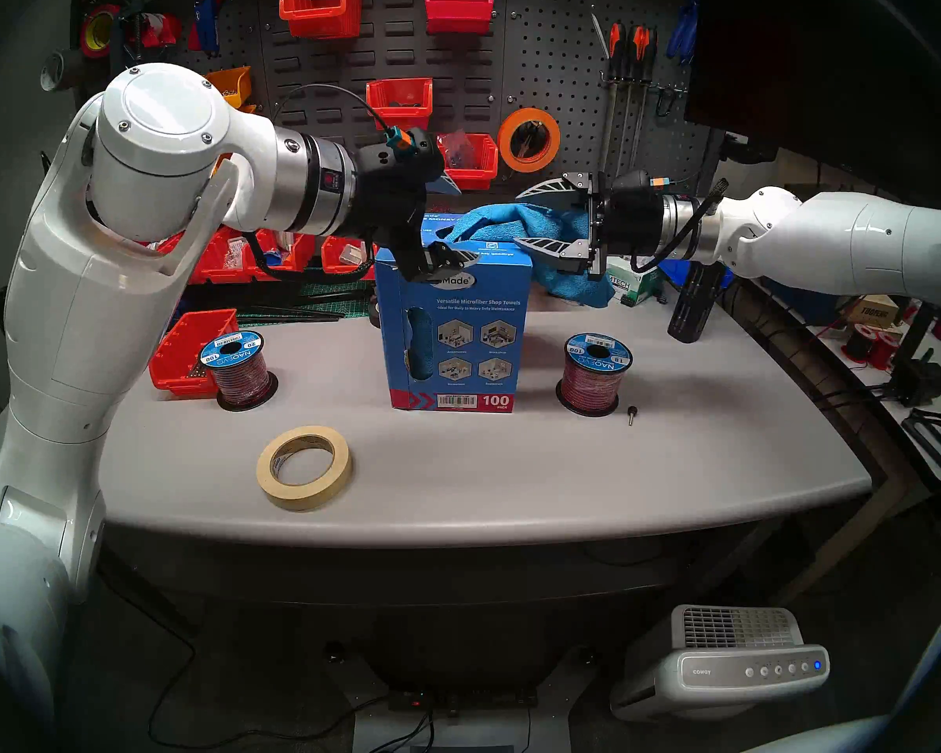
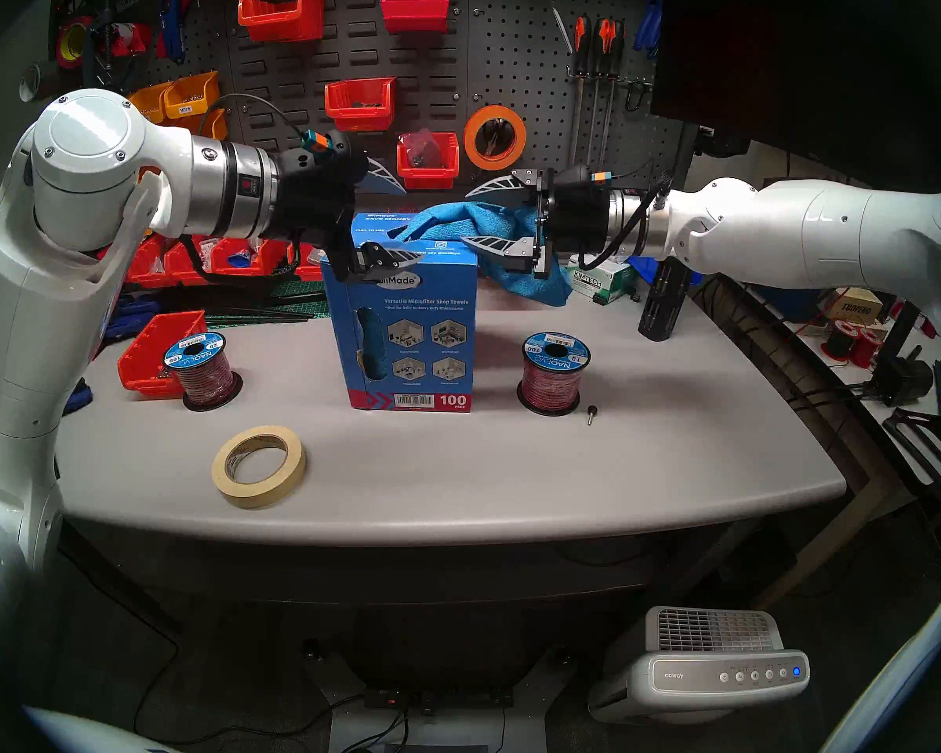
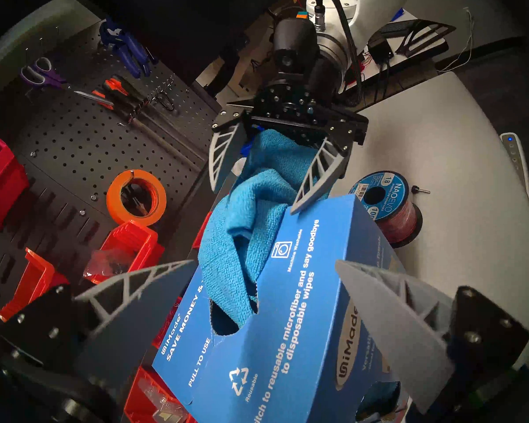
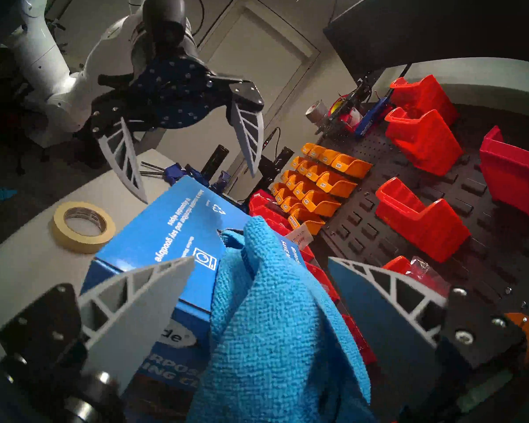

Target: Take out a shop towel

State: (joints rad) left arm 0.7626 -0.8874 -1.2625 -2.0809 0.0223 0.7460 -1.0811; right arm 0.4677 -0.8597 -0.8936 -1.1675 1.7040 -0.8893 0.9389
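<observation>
— So, how does my right tool (image 1: 517,220) stand?

— Level, pointing across toward your left arm, its two ribbed grey fingers spread above and below the bright blue microfiber shop towel (image 1: 517,219). They bracket the cloth with a gap on both sides; I see no pinch, so I count it open.

— And my left tool (image 1: 460,222)?

— Wide open too, tipped slightly downward, straddling the top of the upright blue cardboard carton (image 1: 455,333) marked "100 pack". One finger hangs behind the carton's top, the other at its front edge; whether either touches the cardboard I cannot tell.

— Where does the towel lie from me?

— Mostly out. In the left wrist view one corner still dips into the torn slot (image 3: 223,324) in the carton's top. From there the cloth runs lengthwise straight into the right tool's mouth and hangs behind it, above the grey surface (image 1: 512,464). The right arm is nearer.

— Then the coming move?

— Closing on the cloth and drawing along that axis, away from the carton, I judge.
</observation>
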